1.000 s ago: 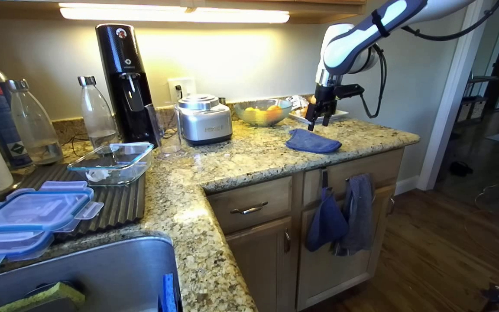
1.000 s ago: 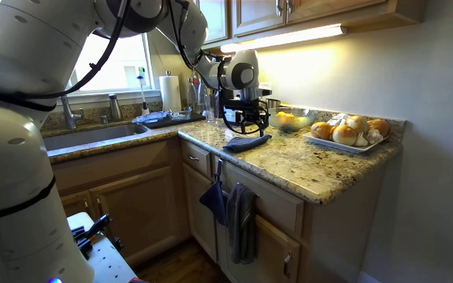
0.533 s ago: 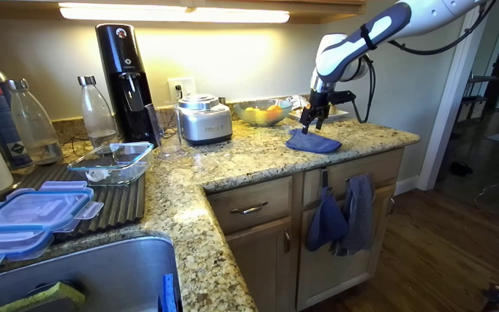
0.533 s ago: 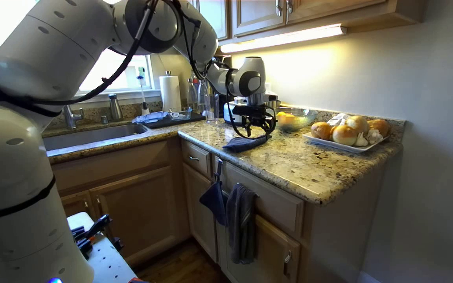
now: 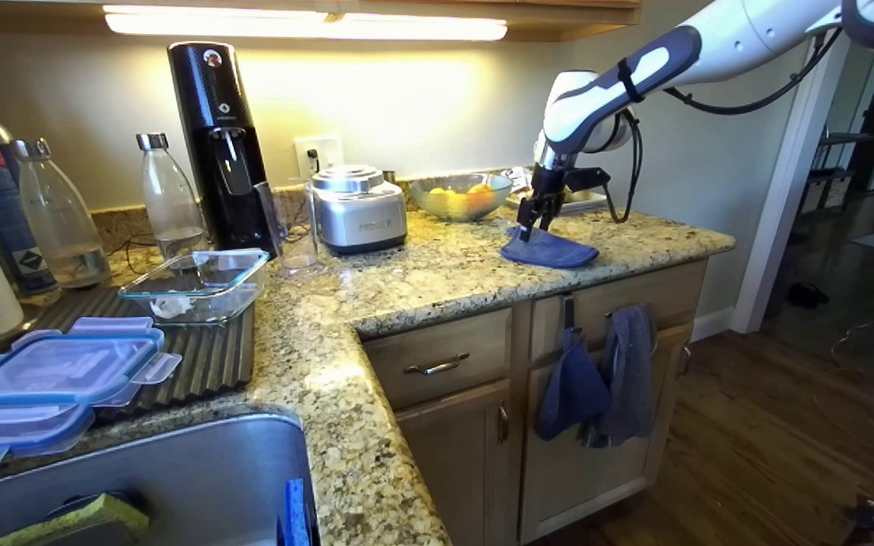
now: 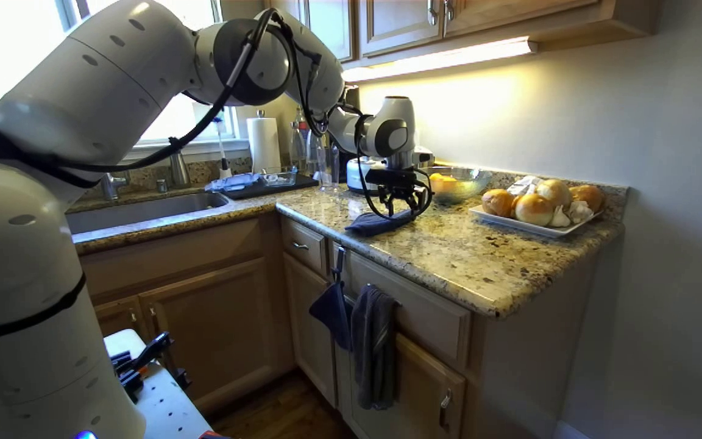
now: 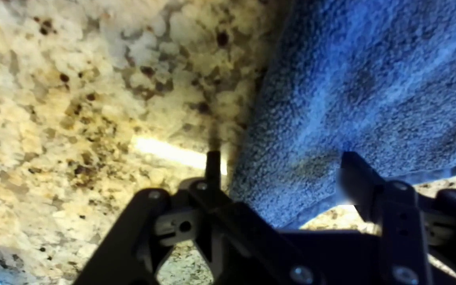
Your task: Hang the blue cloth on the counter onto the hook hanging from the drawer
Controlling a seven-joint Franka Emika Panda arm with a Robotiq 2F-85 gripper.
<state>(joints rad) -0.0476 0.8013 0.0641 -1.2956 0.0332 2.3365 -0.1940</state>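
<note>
The speckled kitchen counter point(image 7: 93, 99) lies below the gripper point(image 7: 281, 154), jaws parted; the wrist view shows the blue cloth point(image 7: 370, 79) edge-on between them.

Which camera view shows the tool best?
The wrist view: it shows the tool large, its fingers apart, one appearing over the counter, the other over the cloth. Both exterior views show it small and dark at the cloth, contact unclear.

Bright lamp point(image 5: 304, 25); wrist view perhaps soft
</note>
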